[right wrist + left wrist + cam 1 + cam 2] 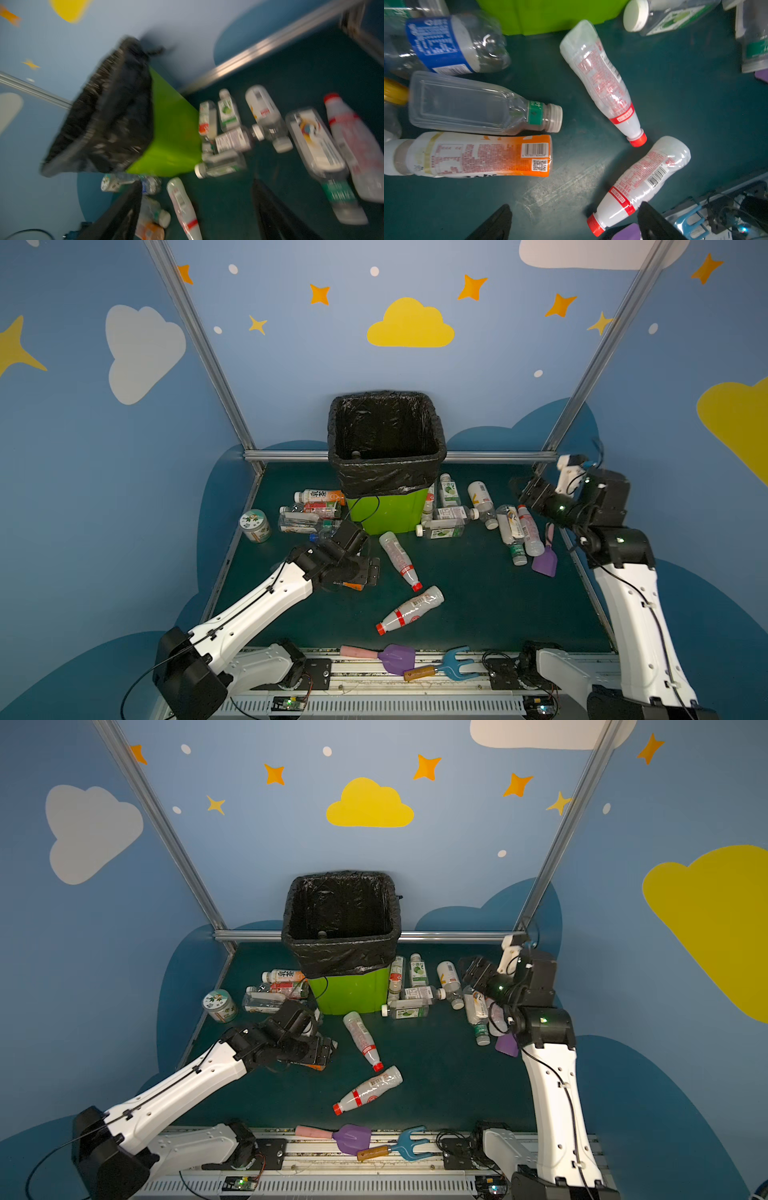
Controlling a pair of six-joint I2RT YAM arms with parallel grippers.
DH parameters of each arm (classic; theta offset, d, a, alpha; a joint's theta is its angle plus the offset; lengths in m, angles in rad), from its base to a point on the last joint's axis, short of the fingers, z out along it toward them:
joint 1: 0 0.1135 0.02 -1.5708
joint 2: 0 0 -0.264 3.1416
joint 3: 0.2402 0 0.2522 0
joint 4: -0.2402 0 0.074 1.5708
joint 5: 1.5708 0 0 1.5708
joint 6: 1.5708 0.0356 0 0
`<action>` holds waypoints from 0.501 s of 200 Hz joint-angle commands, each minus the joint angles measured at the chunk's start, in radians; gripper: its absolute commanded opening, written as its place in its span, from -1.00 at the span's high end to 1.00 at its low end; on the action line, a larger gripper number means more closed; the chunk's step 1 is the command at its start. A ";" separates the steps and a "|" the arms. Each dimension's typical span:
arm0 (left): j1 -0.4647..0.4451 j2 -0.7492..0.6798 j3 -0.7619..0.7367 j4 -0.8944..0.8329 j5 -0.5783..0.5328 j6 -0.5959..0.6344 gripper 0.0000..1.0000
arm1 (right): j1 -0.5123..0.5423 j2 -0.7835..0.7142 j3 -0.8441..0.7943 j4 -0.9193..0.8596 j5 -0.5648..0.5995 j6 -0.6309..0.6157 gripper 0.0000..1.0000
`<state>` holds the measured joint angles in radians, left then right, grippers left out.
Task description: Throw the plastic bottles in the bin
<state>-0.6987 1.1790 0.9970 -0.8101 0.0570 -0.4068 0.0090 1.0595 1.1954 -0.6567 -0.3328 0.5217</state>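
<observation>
Your left gripper (574, 204) hangs spread and empty in front of the bin (390, 514), one finger over the shoulder of a red-capped bottle (639, 185). If you close there you would likely pinch only its tapered neck, and it could squirt out and roll farther from the bin. Your right gripper (197, 181), also spread with nothing in it, is raised to the right of the bin, and its view is blurred. A hasty swing could snag the black bag (386, 485) and tip the bin. The plastic bottles (446, 526) lie packed round the bin's foot, with a purple shovel (545, 562) beside them, so one grab could take two bottles, or the shovel.
</observation>
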 commanded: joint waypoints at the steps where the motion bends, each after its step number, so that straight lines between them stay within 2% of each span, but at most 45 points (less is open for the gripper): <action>1: -0.041 0.030 0.032 -0.026 0.046 0.067 -0.68 | -0.006 -0.074 -0.148 -0.184 -0.003 -0.022 -0.52; 12: -0.062 0.046 0.032 -0.029 0.064 0.090 -0.60 | -0.006 -0.105 -0.211 -0.221 0.027 -0.022 -0.53; 35: -0.096 0.086 0.026 -0.031 0.112 0.126 -0.60 | -0.006 -0.143 -0.277 -0.249 0.049 -0.018 -0.53; 73: -0.155 0.137 0.013 0.012 0.180 0.130 -0.60 | -0.006 -0.154 -0.335 -0.205 -0.017 0.014 -0.53; 100: -0.227 0.178 0.029 0.061 0.162 0.113 -0.60 | -0.006 -0.112 -0.341 -0.188 -0.059 -0.001 -0.53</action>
<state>-0.8696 1.3262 1.0111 -0.7914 0.2012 -0.2989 0.0078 0.9123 0.8654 -0.8669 -0.3389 0.5232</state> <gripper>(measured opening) 0.800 0.764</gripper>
